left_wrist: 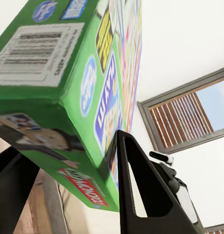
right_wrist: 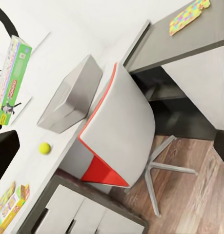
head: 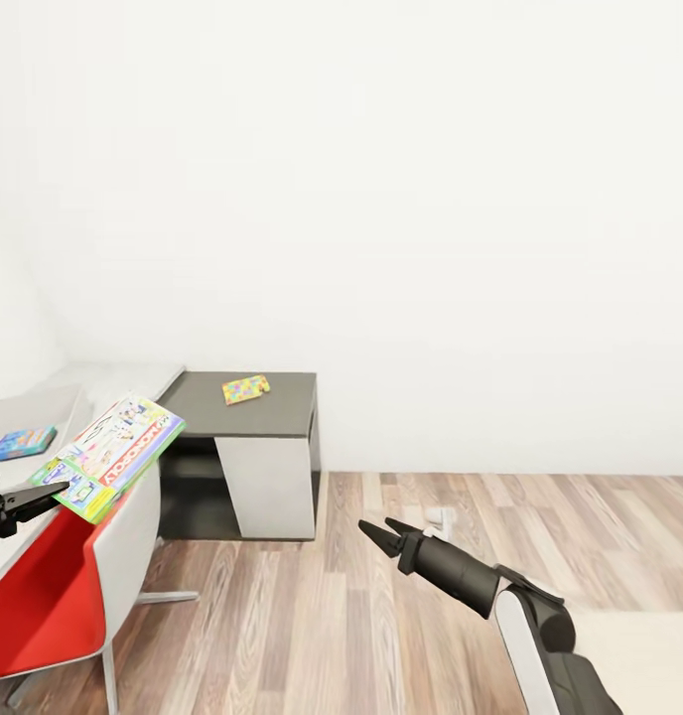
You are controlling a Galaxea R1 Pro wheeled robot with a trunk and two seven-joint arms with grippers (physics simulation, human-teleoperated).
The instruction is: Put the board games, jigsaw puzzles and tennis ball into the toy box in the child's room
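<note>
My left gripper (head: 52, 490) is shut on the lower edge of the Monopoly board game (head: 111, 453), holding it tilted above the table's light grey part (head: 123, 382). The left wrist view has the box's green side (left_wrist: 77, 97) between both fingers. A jigsaw puzzle (head: 245, 388) lies on the dark grey part (head: 282, 407). A small blue-green box (head: 22, 441) rests inside the grey toy box. The right wrist view takes in the grey toy box (right_wrist: 72, 95), the tennis ball (right_wrist: 44, 147) beside it, and a green-yellow-red game box (right_wrist: 8, 205). My right gripper (head: 379, 527) hangs open over the floor.
A red and white swivel chair (head: 83, 586) is pushed against the table, right under the held box. White cabinet fronts (head: 272, 487) close the table's end. Wood-plank floor (head: 381, 636) spreads to the right, with a cream patch (head: 639, 645) at its lower right corner.
</note>
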